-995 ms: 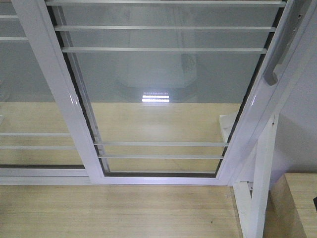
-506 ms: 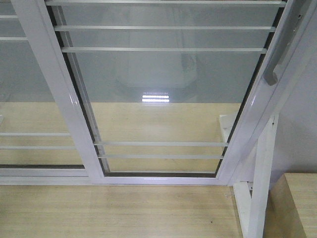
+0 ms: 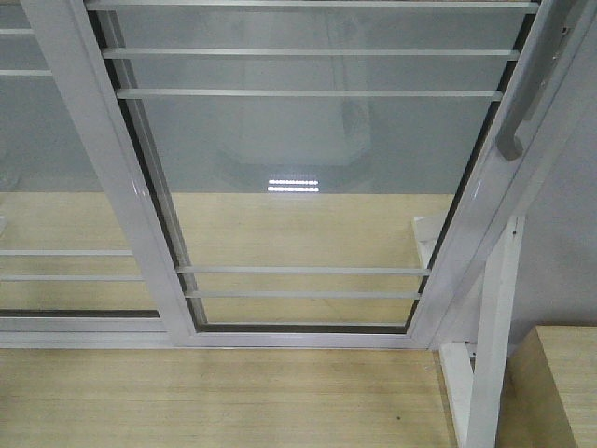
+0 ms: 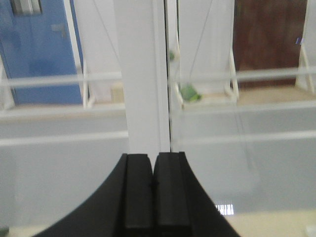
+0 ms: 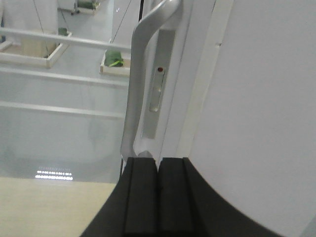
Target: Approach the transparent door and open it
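The transparent door [image 3: 308, 168] fills the middle of the front view: clear glass in a white frame with thin white bars. Its curved grey-white handle [image 3: 519, 112] sits on the right stile. In the right wrist view my right gripper [image 5: 158, 159] is shut and empty, just below the lower end of the handle [image 5: 140, 64] and its lock plate [image 5: 155, 98]. In the left wrist view my left gripper [image 4: 153, 155] is shut and empty, facing a white vertical stile [image 4: 143, 74] between glass panes. Neither gripper shows in the front view.
A similar glass panel without a handle [image 3: 56, 187] stands to the left. A grey-white wall [image 3: 569, 243] lies right of the door. A white stand [image 3: 490, 355] and a wooden box [image 3: 560, 383] sit at the lower right on the wooden floor [image 3: 215, 392].
A small dark bit at the right edge of the front view has left the frame. The door and handle look unchanged.
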Robot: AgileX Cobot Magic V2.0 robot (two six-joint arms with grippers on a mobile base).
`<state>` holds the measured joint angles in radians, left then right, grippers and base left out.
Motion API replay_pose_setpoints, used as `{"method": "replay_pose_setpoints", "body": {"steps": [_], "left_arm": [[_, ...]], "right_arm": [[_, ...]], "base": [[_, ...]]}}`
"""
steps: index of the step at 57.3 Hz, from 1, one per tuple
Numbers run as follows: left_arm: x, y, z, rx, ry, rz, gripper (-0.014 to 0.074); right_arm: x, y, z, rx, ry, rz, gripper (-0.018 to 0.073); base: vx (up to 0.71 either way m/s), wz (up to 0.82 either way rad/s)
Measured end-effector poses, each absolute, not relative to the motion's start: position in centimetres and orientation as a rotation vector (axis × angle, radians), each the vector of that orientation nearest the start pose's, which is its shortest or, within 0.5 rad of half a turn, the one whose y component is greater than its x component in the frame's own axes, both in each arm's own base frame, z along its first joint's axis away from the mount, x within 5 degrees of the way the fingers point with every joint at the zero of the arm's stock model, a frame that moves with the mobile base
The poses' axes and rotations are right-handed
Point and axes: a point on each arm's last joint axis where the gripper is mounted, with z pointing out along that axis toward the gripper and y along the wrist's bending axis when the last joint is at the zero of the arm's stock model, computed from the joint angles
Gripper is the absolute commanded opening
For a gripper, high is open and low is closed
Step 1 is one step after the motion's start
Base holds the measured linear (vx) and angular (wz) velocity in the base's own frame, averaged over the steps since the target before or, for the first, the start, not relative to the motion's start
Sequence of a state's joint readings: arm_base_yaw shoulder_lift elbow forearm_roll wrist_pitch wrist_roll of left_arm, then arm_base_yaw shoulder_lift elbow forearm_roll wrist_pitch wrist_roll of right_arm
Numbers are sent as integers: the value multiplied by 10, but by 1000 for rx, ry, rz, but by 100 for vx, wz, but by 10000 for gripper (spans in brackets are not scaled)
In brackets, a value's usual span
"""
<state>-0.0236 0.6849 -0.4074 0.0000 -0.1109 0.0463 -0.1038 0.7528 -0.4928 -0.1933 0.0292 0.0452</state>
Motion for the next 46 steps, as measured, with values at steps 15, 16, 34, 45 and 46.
{"method": "replay_pose_setpoints", "body": {"steps": [15, 16, 34, 45, 46], "left_arm": [[177, -4, 278, 61, 1738, 17, 227], [178, -4, 276, 61, 1746, 17, 254], [188, -4, 264, 63, 1808, 16, 496], [189, -4, 264, 63, 1806, 16, 491], [189, -4, 264, 63, 1806, 16, 489]], "right_arm": [[198, -19, 283, 50, 1807, -89, 307], [199, -20, 281, 56, 1811, -85, 328], [227, -21, 260, 59, 1820, -66, 542], [257, -20, 246, -24, 1756, -66, 530], [261, -20, 243, -26, 1762, -64, 529]], "base": [[0, 0], [0, 0], [0, 0], [0, 0], [0, 0]]}}
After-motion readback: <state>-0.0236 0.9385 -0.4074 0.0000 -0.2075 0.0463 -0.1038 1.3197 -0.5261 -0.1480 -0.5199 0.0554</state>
